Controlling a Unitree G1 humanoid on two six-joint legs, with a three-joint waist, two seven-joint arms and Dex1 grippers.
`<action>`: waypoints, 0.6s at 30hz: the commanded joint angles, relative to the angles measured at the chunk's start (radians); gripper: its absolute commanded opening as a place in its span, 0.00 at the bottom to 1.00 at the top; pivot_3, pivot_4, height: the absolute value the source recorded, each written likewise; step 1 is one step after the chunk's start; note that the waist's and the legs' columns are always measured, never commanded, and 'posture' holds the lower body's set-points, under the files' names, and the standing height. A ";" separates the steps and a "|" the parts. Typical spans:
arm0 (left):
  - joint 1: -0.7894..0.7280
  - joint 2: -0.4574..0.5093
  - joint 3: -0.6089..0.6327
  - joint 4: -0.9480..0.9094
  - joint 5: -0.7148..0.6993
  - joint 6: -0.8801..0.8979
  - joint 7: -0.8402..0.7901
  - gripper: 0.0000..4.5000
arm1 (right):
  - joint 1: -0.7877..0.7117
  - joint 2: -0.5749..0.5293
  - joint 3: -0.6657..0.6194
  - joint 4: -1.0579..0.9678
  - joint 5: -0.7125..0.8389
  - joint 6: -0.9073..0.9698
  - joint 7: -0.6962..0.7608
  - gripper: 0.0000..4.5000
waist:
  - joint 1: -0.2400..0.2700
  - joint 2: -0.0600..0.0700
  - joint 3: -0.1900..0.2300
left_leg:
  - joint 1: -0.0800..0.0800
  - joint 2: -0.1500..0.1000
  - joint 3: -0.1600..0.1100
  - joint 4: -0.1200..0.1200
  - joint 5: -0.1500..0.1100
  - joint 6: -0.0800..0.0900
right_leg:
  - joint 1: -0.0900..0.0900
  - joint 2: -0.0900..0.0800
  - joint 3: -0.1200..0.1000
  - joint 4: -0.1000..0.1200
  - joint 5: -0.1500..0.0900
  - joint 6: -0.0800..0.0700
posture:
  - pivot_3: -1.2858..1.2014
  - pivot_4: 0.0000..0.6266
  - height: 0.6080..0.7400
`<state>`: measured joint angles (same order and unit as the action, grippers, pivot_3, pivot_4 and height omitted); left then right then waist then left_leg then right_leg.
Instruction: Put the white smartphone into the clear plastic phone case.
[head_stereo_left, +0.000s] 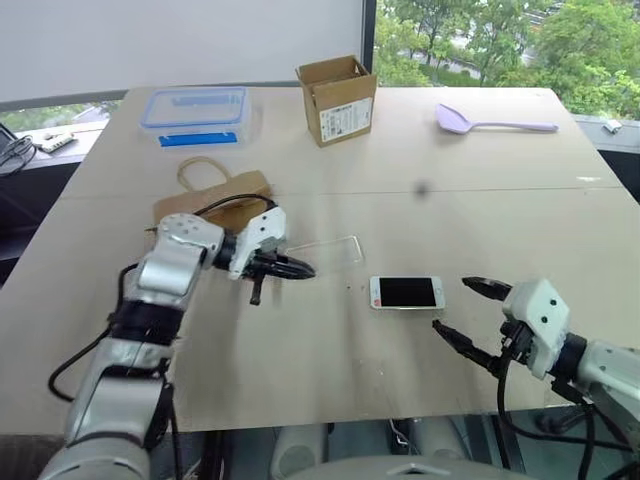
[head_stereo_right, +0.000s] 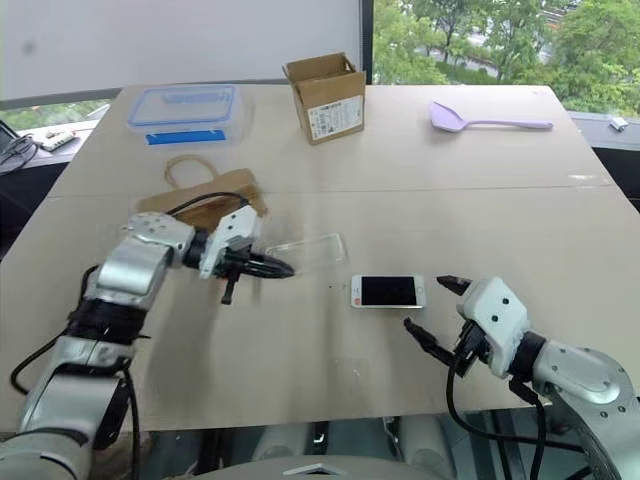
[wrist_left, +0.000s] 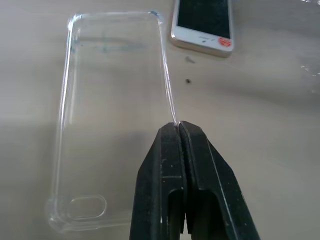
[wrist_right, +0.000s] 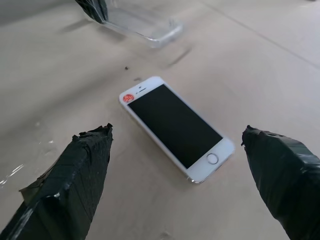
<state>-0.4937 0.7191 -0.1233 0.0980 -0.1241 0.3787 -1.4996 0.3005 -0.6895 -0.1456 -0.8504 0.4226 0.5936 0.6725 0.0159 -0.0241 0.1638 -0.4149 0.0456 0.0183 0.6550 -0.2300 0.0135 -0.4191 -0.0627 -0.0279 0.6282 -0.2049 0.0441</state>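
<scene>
Left gripper (wrist_left: 178, 125) pinches the clear plastic phone case (wrist_left: 112, 120) by its long edge, seemingly lifted off the table (head_stereo_left: 330, 350); right gripper (wrist_right: 177, 135) spread wide, hovering near the white smartphone (head_stereo_left: 406, 292), lying screen-up.

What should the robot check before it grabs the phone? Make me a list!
1. Clear phone case pinched by its edge in the left gripper: ok.
2. White smartphone lying flat, screen up, on the table: ok.
3. Right gripper jaws wide apart, the phone still ahead of the fingertips: ok.
4. Phone and case apart, nothing between them: ok.
5. Case lifted off the table or resting on it: cannot tell.
</scene>
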 joint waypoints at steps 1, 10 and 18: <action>0.040 0.017 0.005 -0.098 -0.042 0.013 0.030 0.00 | 0.010 -0.014 -0.002 0.004 -0.004 -0.047 0.025 1.00 | 0.000 0.000 0.000 | 0.000 0.000 0.000 0.000 0.000 0.000 | 0.000 0.000 0.000 0.000 0.000 0.000 | 0.52 0.24 1.00; 0.040 0.046 -0.083 -0.053 0.019 -0.139 0.035 0.00 | -0.002 -0.071 0.015 0.047 -0.034 -0.088 0.082 1.00 | -0.001 0.000 0.000 | 0.000 0.000 0.000 0.000 0.000 0.000 | 0.000 0.000 0.000 0.000 0.000 0.000 | 0.52 0.24 1.00; 0.029 0.067 -0.156 -0.052 0.053 -0.203 0.032 0.00 | -0.016 -0.070 0.017 0.062 -0.038 -0.100 0.084 1.00 | -0.001 0.000 0.000 | 0.001 0.000 0.000 0.000 0.000 0.000 | 0.000 0.001 0.000 0.000 0.000 0.000 | 0.52 0.24 1.00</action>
<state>-0.4553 0.7926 -0.2576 0.0560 -0.0795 0.1608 -1.4771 0.2887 -0.7558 -0.1261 -0.7819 0.3874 0.5173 0.7552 0.0149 -0.0239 0.1635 -0.4142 0.0459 0.0188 0.6552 -0.2299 0.0135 -0.4190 -0.0621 -0.0277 0.6283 -0.2049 0.0443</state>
